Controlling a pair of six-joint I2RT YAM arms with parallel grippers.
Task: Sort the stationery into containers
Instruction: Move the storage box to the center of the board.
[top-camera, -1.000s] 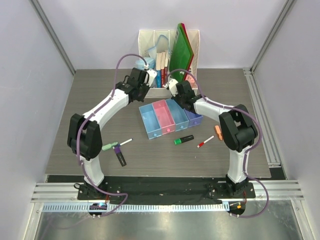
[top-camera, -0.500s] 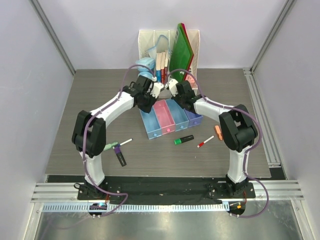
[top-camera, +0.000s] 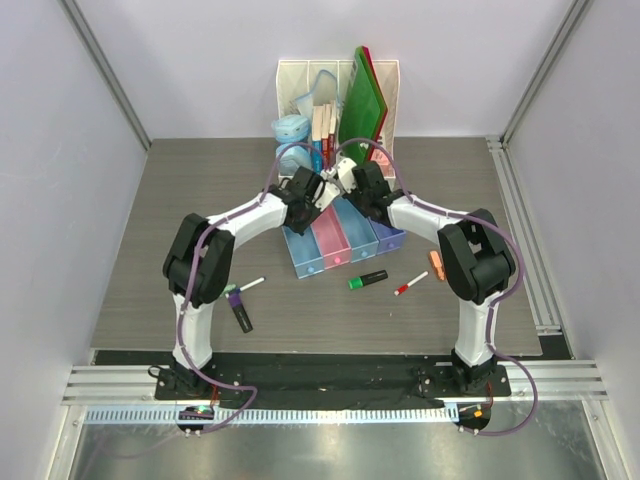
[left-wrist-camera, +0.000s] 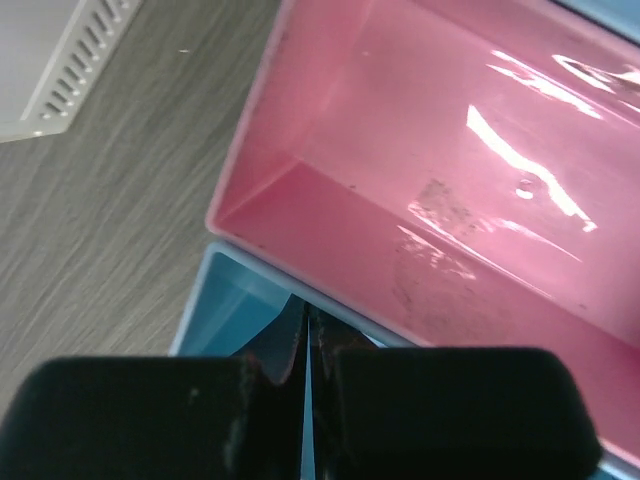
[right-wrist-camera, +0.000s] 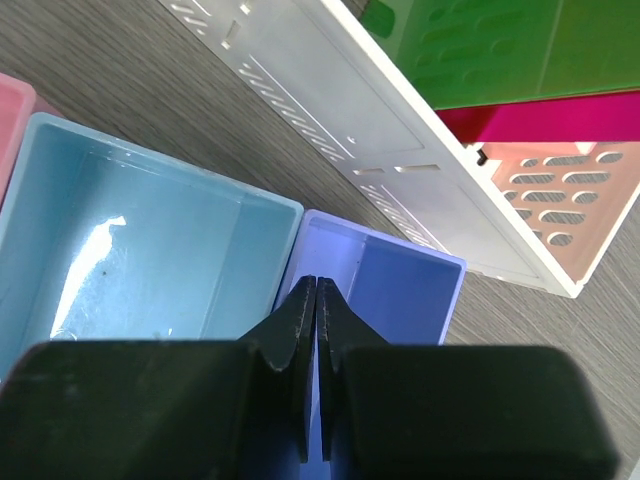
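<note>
Four trays stand in a row: light blue (top-camera: 300, 248), pink (top-camera: 328, 232), light blue (top-camera: 354, 228) and purple (top-camera: 386, 236). My left gripper (top-camera: 314, 192) is shut, its tips (left-wrist-camera: 307, 318) over the wall between the left blue tray (left-wrist-camera: 225, 320) and the pink tray (left-wrist-camera: 420, 170). My right gripper (top-camera: 350, 186) is shut, its tips (right-wrist-camera: 316, 285) at the wall between the blue tray (right-wrist-camera: 140, 230) and the purple tray (right-wrist-camera: 400, 280). All trays look empty. A green-ended marker (top-camera: 368, 279), a red-capped pen, a white pen, a purple-ended marker (top-camera: 240, 312) and an orange piece (top-camera: 437, 264) lie on the table.
The white slotted file rack (top-camera: 338, 100) with books and green folders (top-camera: 362, 100) stands just behind the trays. It also shows in the right wrist view (right-wrist-camera: 400, 130). A pale blue rounded case (top-camera: 291, 129) sits at its left. The left arm's elbow covers the mint highlighter's place.
My left gripper has swung right from beside the rack to the far end of the left blue and pink trays, uncovering the pale blue case. The right arm has not moved.
</note>
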